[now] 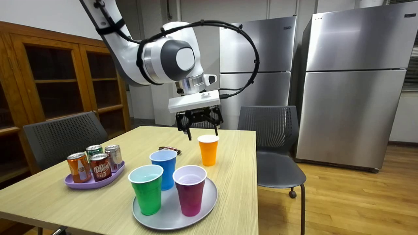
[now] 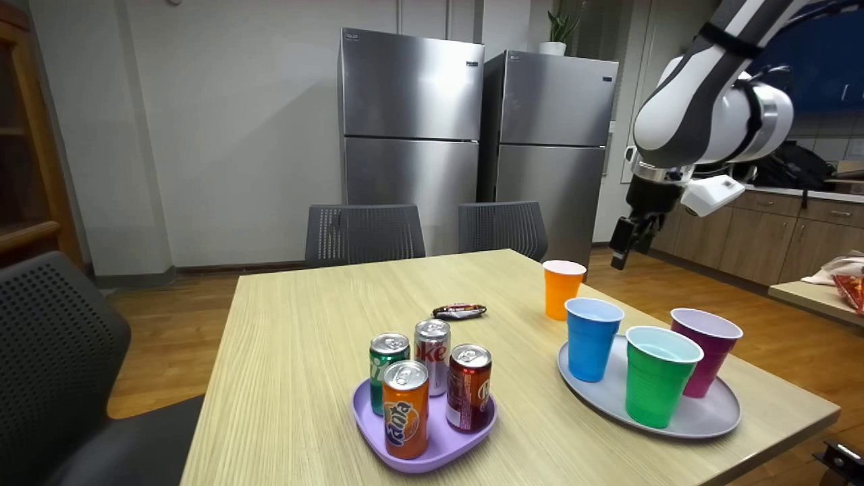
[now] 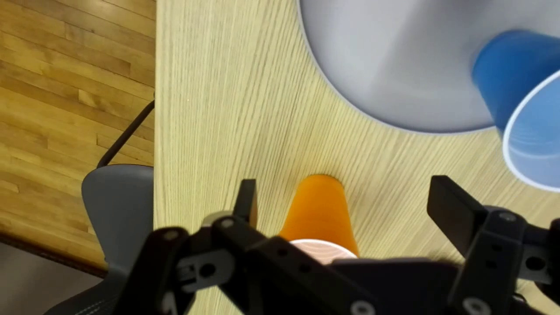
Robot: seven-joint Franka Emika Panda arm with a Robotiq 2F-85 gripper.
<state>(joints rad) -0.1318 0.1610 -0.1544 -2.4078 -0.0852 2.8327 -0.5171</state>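
Observation:
My gripper [image 1: 203,136] is open with nothing between its fingers, hanging above the table. Nearest to it is an upright orange cup [image 1: 208,153] with a white inside. In an exterior view the gripper [image 2: 629,254] appears above and to the right of the orange cup [image 2: 561,295], apart from it. The wrist view has the orange cup [image 3: 319,210] lower down than the fingertips, its rim partly hidden by the gripper. A round grey plate [image 1: 169,215] bears a blue cup [image 1: 166,168], a green cup [image 1: 148,195] and a purple cup [image 1: 190,197], all upright.
A lilac tray [image 2: 442,455] holds several small soda cans, including an orange can [image 2: 405,418]. A dark wrapped bar [image 2: 459,311] lies on the table near the orange cup. Grey chairs [image 1: 269,130] stand around the table [image 2: 304,378], and steel refrigerators [image 1: 352,107] behind it.

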